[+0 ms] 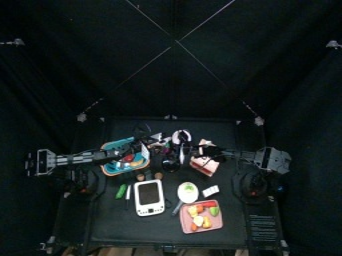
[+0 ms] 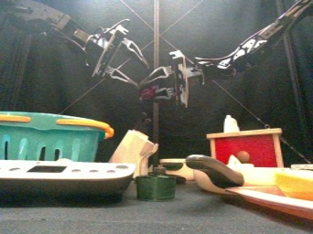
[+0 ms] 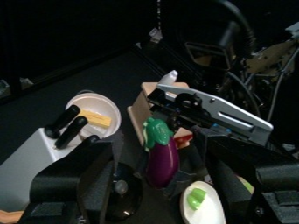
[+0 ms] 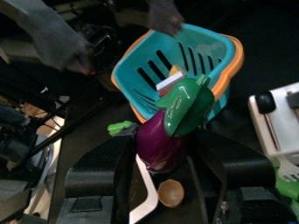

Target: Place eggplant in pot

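A purple eggplant (image 4: pixel 163 140) with a green cap hangs in the air above the table's middle, and shows in the front view (image 2: pixel 149 92) and the left wrist view (image 3: pixel 163 160) too. My right gripper (image 4: pixel 170 168) is shut on it, reaching in from the right (image 2: pixel 171 80). My left gripper (image 3: pixel 170 206) is open, close beside the eggplant on the left (image 2: pixel 123 69), its jaws standing wide on either side of it. A white pot (image 3: pixel 96 111) holds a yellow piece; a black handle (image 2: pixel 215 169) lies at the front right.
A teal basket (image 2: pixel 47 137) with an orange rim stands at the left. A white scale (image 2: pixel 61 174) lies at the front, with a small dark green vessel (image 2: pixel 154 187) beside it. A red box (image 2: pixel 244 146) with a white bottle (image 2: pixel 230 123) and a pink tray (image 1: pixel 201 215) are at the right.
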`<action>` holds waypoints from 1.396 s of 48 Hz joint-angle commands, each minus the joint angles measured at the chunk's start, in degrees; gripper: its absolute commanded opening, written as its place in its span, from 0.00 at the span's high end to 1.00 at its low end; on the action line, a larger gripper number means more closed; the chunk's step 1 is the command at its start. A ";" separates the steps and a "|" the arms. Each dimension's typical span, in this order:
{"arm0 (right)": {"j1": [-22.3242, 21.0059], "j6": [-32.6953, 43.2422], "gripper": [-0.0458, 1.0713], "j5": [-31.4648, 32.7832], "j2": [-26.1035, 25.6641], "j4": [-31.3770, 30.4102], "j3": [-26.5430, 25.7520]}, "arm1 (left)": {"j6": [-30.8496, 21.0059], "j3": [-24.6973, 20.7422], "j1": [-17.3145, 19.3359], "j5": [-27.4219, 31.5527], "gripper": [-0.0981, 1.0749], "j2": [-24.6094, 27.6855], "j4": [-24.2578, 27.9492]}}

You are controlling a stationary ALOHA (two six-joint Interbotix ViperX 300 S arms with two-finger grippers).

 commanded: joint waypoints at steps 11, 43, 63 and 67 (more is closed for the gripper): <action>-4.04 2.11 0.42 12.83 -3.08 5.63 0.00 | 0.26 7.03 -1.85 0.79 0.09 -5.63 2.72; -2.81 1.93 0.42 47.02 4.31 4.75 -9.49 | 0.26 13.89 -8.00 0.79 0.09 -5.27 19.95; -0.79 -0.18 0.42 54.32 8.09 9.32 -12.57 | 0.18 16.44 -10.46 0.35 0.09 -3.87 28.83; -0.44 -0.44 0.42 54.58 9.14 10.02 -13.45 | 0.18 16.70 -10.46 0.18 0.09 -3.69 29.36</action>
